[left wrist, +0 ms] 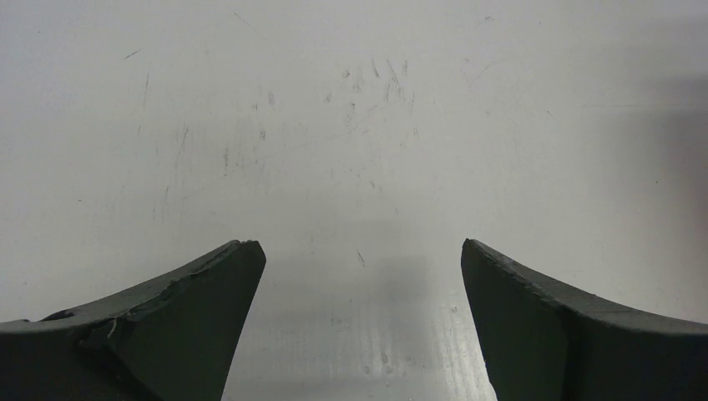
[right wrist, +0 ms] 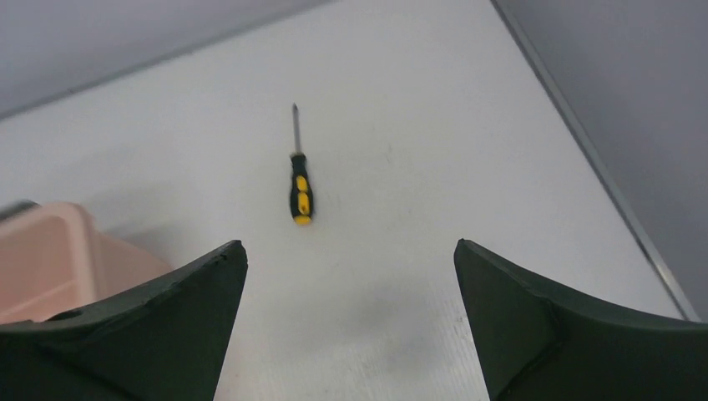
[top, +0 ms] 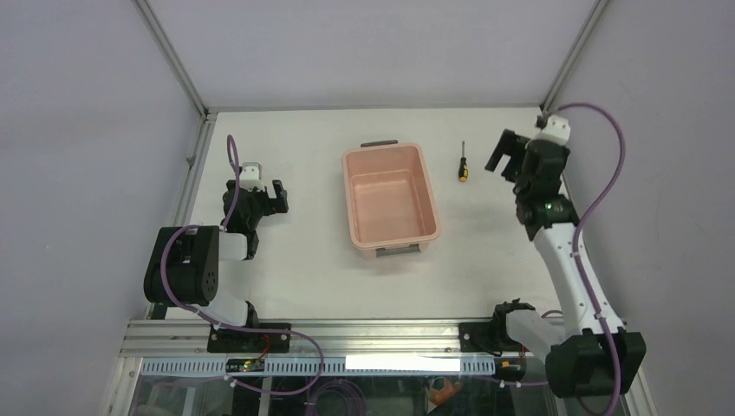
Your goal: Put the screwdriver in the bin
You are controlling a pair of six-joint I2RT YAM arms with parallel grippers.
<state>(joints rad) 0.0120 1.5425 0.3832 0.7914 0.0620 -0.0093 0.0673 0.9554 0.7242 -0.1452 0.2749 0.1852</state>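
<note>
White table [top: 303, 269] (scuffed), grey walls [top: 87, 104].

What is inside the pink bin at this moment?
Nothing visible: seen from above, the floor of the bin is bare. The screwdriver lies outside it on the table, to its right. The near wall's inner face is hidden from this view.

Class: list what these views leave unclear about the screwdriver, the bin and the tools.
- Tip shape of the screwdriver: too small in the top and right wrist views.
- The bin: right wrist view, cut by the left edge, partly behind the right tool.
- Left wrist view: only table beyond the left tool; both things outside frame.
</note>
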